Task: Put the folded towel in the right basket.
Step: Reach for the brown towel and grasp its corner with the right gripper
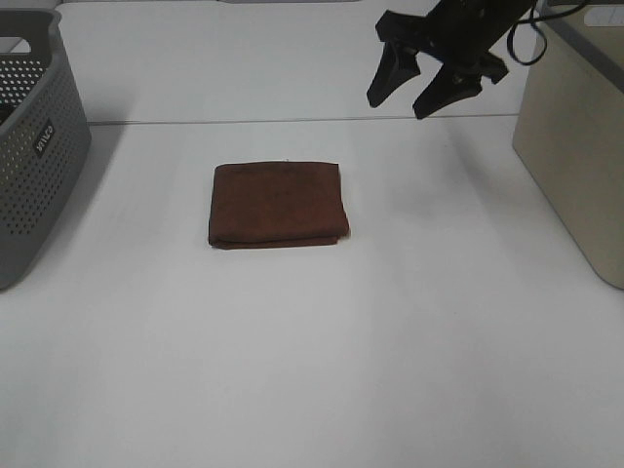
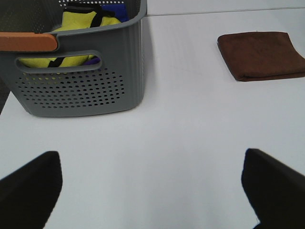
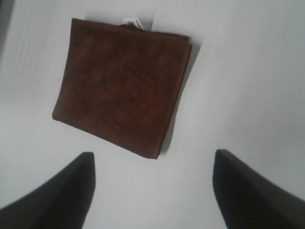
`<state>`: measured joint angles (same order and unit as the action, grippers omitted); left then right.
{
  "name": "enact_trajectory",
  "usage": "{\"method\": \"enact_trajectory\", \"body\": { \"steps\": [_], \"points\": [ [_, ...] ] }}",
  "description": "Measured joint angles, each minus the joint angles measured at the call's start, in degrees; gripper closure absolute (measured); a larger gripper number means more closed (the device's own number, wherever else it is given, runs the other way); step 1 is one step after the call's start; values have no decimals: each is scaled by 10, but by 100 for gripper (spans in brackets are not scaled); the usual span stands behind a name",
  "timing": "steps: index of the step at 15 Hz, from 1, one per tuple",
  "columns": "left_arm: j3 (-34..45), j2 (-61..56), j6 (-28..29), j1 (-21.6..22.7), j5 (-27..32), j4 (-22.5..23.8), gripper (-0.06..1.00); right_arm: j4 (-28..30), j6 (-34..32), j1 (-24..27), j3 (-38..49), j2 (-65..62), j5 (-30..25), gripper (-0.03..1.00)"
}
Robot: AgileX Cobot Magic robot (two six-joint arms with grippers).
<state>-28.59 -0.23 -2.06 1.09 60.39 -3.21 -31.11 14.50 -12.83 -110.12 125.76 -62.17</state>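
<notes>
A folded brown towel [image 1: 278, 204] lies flat on the white table, a little left of centre. It also shows in the left wrist view [image 2: 261, 54] and in the right wrist view [image 3: 121, 84]. The beige right basket [image 1: 577, 136] stands at the right edge. My right gripper [image 1: 402, 96] is open and empty, high above the table, behind and to the right of the towel, next to the beige basket. My left gripper [image 2: 152, 191] is open and empty, high over bare table beside the grey basket; it does not show in the exterior high view.
A grey perforated basket [image 1: 29, 146] stands at the left edge; the left wrist view shows yellow and blue cloth [image 2: 81, 21] inside it and an orange handle [image 2: 28, 41]. White table [image 1: 312, 370] spreads around the towel.
</notes>
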Motion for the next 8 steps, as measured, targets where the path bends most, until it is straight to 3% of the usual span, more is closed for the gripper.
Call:
{"method": "enact_trajectory", "body": {
  "steps": [8],
  "points": [
    [0, 0, 0, 0, 0, 0, -3, -107, 28, 0, -89, 197, -19, 23]
  ]
}}
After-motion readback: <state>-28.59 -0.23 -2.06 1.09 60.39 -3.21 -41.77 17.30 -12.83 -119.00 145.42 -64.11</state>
